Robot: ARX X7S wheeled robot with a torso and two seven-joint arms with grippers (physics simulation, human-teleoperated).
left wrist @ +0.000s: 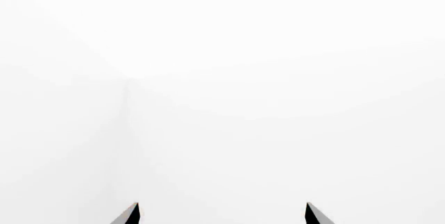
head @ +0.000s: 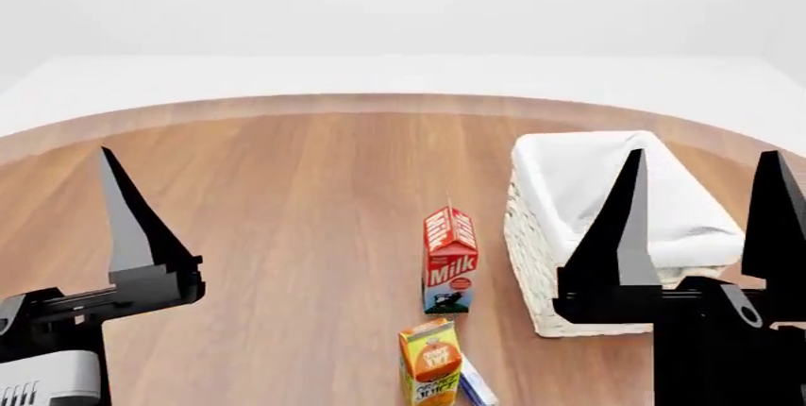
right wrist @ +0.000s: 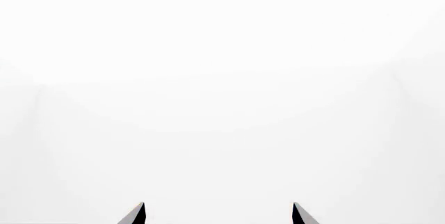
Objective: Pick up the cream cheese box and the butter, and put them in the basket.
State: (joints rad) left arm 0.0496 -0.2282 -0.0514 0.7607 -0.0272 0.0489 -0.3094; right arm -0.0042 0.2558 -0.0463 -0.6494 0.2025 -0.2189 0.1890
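We take the basket (head: 592,179) as landmark: it stands on the wooden table (head: 290,198) with its long axis running away from us, and nothing shows inside it but its white liner. Just beside its left wall stands the milk carton (head: 450,260), upright; nearer us than that stands the juice carton (head: 429,363). Touching the juice carton on its basket side, a flat white-and-blue edge (head: 477,387) shows at the frame border; we judge it to be the cream cheese box, lying low and mostly cut off. The butter is not in view. The right gripper (head: 699,227) is raised in front of the basket's near corner, jaws apart, pointing up; it is the nearer arm. The left gripper (left wrist: 222,213) is well apart from the basket, jaws likewise apart.
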